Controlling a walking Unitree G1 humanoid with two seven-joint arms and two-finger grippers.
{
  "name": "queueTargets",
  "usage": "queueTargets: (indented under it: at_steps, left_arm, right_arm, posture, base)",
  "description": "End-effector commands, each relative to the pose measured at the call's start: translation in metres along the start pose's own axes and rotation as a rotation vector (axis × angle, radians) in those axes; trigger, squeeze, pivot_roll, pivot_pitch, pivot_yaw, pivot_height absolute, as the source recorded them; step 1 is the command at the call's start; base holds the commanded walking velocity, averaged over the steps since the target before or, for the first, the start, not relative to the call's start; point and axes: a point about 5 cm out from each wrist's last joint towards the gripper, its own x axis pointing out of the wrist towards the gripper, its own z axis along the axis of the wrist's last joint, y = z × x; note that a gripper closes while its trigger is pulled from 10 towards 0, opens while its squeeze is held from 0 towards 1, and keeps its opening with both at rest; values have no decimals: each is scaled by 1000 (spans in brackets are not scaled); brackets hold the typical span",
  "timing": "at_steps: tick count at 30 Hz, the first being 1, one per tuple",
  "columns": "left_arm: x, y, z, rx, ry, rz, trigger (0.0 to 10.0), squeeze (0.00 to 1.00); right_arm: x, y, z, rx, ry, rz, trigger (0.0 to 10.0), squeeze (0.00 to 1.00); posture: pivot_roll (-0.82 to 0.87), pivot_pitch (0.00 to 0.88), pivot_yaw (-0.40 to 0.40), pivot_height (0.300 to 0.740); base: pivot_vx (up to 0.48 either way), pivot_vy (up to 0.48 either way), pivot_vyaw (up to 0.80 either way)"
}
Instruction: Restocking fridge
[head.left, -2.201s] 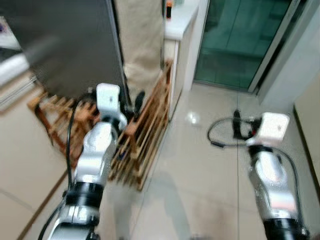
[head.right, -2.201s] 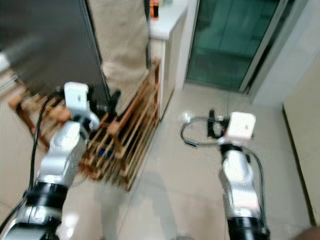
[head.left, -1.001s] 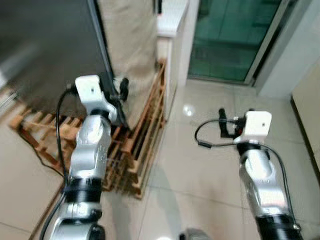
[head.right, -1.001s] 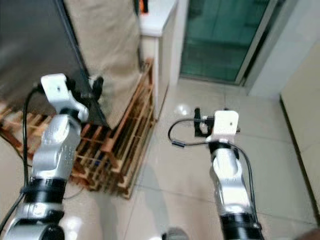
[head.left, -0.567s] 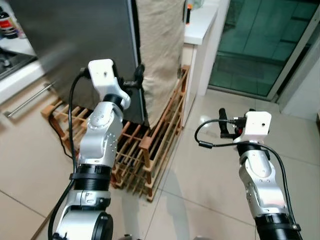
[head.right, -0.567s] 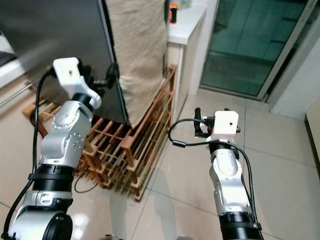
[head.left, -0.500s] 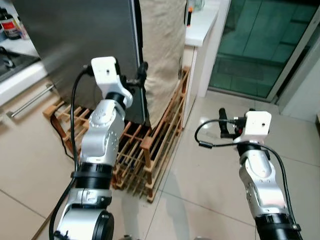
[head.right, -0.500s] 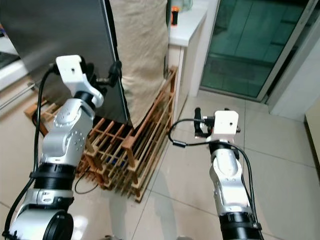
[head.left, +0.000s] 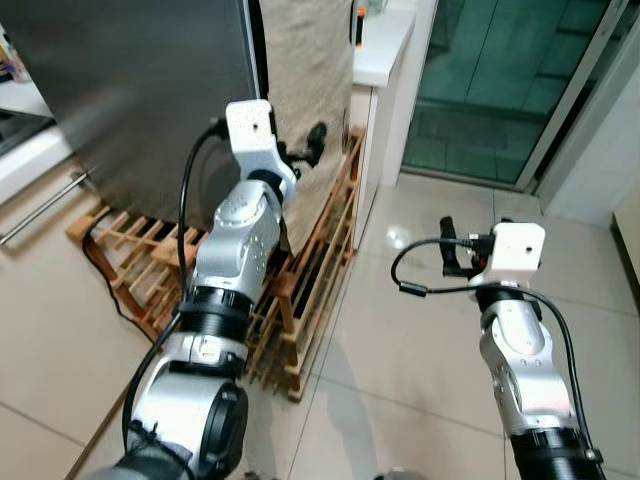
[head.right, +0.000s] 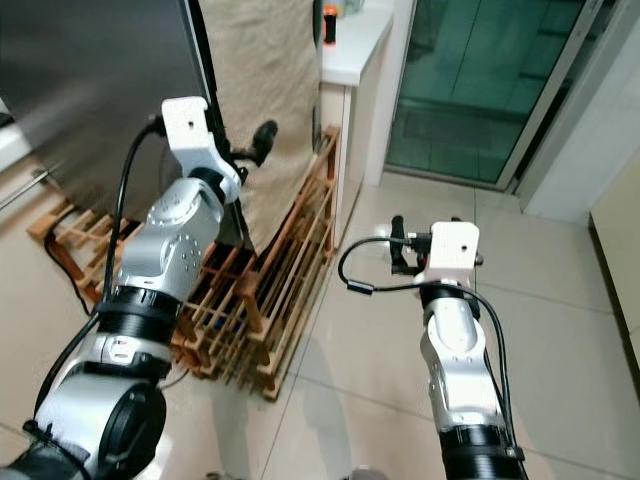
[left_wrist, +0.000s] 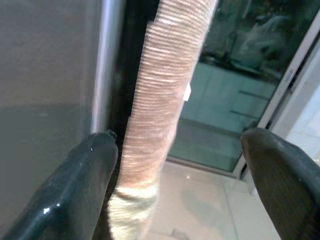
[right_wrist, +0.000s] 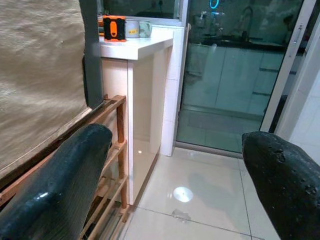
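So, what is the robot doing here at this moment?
The robot stands before a tall steel fridge whose door looks shut. Its left hand is raised, open, at the fridge's right edge, next to a beige cloth hanging there. The right hand is open over the tiled floor, holding nothing. A wooden rack lies at the fridge's foot. No food is being handled.

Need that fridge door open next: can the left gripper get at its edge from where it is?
Probably yes. The left gripper is open at the fridge door edge, one finger against it; the beige cloth hangs between the fingers.
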Motion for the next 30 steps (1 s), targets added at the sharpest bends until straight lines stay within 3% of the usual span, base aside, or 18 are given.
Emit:
queueTargets:
  at_steps: [1,12,16,19,24,30]
  left_arm:
    - [1,6,2,3,-2,43,10000,0]
    - [-1,-8,0,-33,-25,-16,10000,0]
    - [1,-25,3,-47,-35,-128,10000,0]
    - [3,-31,-1,-19,-17,-148,10000,0]
    - [9,-26,-8,11,14,-78,10000,0]
    - [11,-19,0,-11,-16,-46,10000,0]
  right_arm:
    - [-1,-4,0,-4,-2,-12,10000,1000]
    - [-2,-2,-2,-5,7,-6,10000,1000]
    - [-2,-3,-1,-6,6,-4,10000,1000]
    - [-1,-3,-2,-7,7,-4,10000,1000]
    - [-2,-6,-1,-12,6,-9,10000,1000]
    - [-4,-7,-2,-14,7,-18,10000,1000]
  posture:
    - [-197,0,50,740]
    - [-199,0,48,740]
    - [-192,0,44,740]
    - [-194,0,43,740]
    - [-194,0,43,740]
    - [-219,0,53,740]
  base:
    - [0,0,0]
    - [0,0,0]
    - [0,0,0]
    - [0,0,0]
    - [0,0,0]
    - [0,0,0]
